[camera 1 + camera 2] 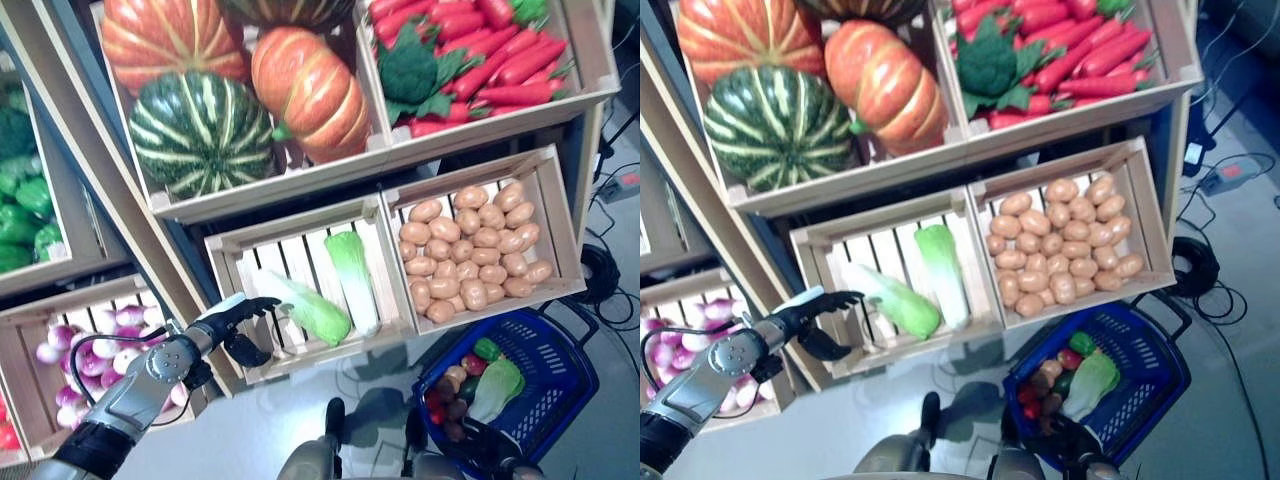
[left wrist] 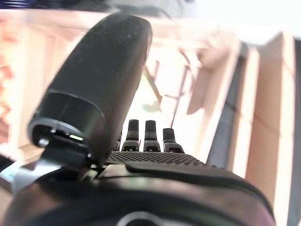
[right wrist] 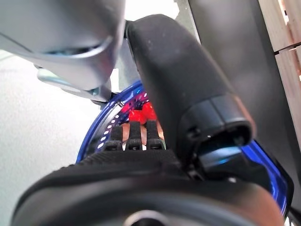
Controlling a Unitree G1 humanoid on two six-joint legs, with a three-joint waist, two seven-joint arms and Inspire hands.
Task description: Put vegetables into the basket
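Observation:
Two pale green napa cabbages lie in the middle wooden crate (image 1: 318, 360): one slanted (image 1: 310, 310), one upright beside it (image 1: 355, 280). My left hand (image 1: 235, 322) is open at the crate's left front corner. Its fingers stretch towards the slanted cabbage and stop just short of its white end, with the thumb hanging below. In the left wrist view that hand (image 2: 141, 169) shows straight fingers with the crate slats past them. The blue basket (image 1: 560, 390) at the lower right holds a cabbage (image 1: 497, 388) and several small vegetables. My right hand (image 3: 131, 179) is open above the basket.
A crate of potatoes (image 1: 470, 250) sits right of the cabbage crate. Above are striped pumpkins (image 1: 200, 130) and a crate of carrots with broccoli (image 1: 410, 65). Purple turnips (image 1: 95, 350) fill a crate at the lower left. Cables lie on the floor at the right.

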